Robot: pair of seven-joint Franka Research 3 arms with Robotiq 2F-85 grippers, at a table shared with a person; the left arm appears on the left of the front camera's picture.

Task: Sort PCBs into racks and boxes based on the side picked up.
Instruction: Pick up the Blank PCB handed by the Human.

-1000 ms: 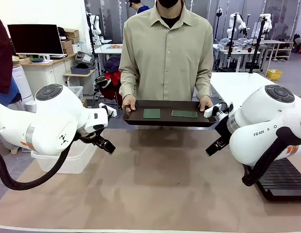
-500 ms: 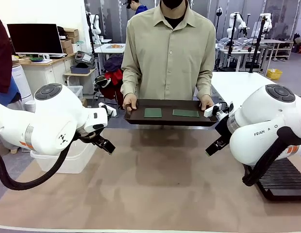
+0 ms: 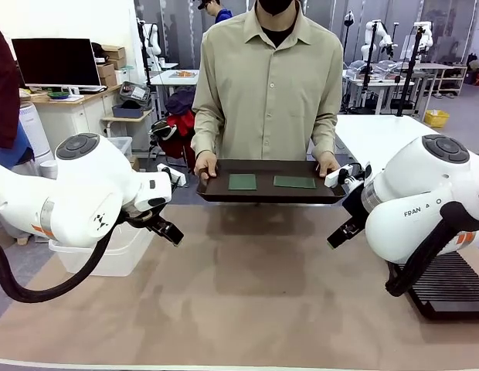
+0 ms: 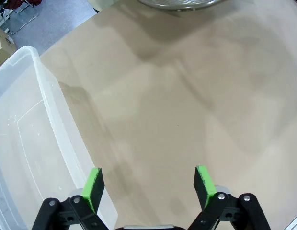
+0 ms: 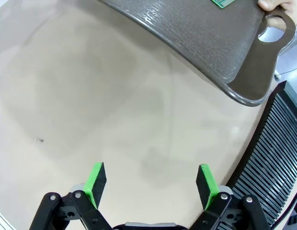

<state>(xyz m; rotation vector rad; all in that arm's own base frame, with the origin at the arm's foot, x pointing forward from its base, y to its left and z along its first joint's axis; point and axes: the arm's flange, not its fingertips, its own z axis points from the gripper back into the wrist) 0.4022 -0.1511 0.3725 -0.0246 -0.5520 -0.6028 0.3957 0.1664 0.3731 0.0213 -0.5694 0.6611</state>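
My left jaws and right jaws stand spread, empty, above the desk. Ahead, between them, a person holds a tray level, offering two green boards for picking. The tub lies beside the left jaws and the rack beside the right, ready for sorting.

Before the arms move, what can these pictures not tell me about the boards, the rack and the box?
PCBs: front view, too small to read which side faces up; right wrist view, the top edge cuts off all but a corner.
Rack: front view, the right arm covers part; the picture edge cuts off its right end.
Box: front view, the left arm hides most of it.
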